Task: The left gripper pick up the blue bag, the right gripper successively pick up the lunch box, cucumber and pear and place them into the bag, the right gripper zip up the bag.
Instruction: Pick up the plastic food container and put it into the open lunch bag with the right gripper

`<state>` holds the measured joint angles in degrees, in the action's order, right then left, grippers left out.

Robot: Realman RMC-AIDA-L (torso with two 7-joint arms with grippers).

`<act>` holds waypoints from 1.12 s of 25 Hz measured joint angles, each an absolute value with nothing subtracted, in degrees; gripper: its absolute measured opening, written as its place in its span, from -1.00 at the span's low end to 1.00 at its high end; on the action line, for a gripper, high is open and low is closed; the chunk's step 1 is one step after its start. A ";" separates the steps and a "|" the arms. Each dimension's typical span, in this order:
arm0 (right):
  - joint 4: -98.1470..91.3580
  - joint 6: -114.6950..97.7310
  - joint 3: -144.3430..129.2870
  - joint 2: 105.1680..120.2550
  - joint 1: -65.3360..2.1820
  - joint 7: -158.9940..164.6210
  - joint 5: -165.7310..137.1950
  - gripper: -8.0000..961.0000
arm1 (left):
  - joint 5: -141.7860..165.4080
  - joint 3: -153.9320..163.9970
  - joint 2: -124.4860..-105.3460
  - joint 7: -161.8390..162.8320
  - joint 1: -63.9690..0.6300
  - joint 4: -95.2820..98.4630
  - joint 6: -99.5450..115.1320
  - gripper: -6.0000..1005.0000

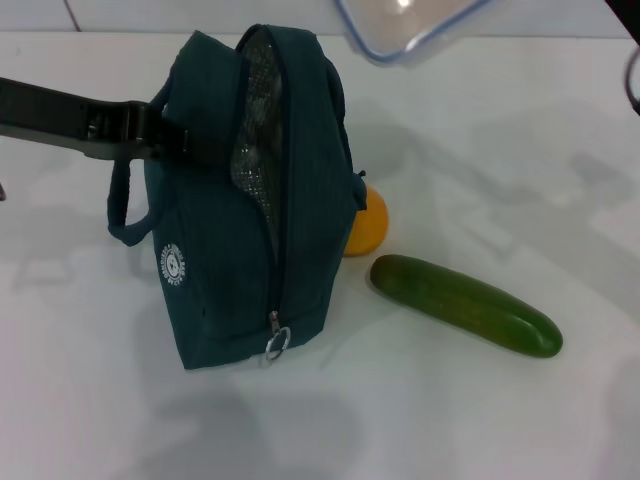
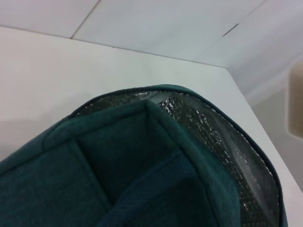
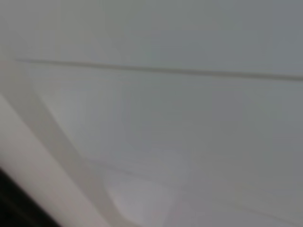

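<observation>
The all-black left gripper (image 1: 165,135) clamps the dark teal fabric bag's (image 1: 235,260) handle while the clear blue-rimmed lunch box (image 1: 405,25) hangs above, its holder unseen; the green cucumber (image 1: 465,305) and yellow-orange pear (image 1: 367,225) remain on the white table (image 1: 500,420), the zip unclosed.

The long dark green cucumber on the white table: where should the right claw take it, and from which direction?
Grip the long dark green cucumber around its middle, coming straight down from above with the fingers across its width. It lies flat on the white table, slanted, with bare surface on both long sides. The round orange pear and dark teal fabric bag sit near its left end, so the centre looks safer.
</observation>
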<state>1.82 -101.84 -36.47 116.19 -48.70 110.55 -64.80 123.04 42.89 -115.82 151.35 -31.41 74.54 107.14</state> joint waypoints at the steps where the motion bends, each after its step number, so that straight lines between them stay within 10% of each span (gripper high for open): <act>1: 2.04 -101.57 -36.80 116.19 -50.21 110.54 -64.90 -0.77 | 123.04 42.88 -115.87 151.32 -31.41 74.54 107.14 -0.91; 28: 5.39 -84.29 -39.07 116.18 -58.62 105.05 -78.65 -0.76 | 123.43 42.36 -115.76 149.68 -32.19 71.89 105.13 -0.91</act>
<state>5.39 -84.29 -39.07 116.18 -58.62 105.05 -78.66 123.43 42.36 -115.76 149.68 -32.19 71.89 105.13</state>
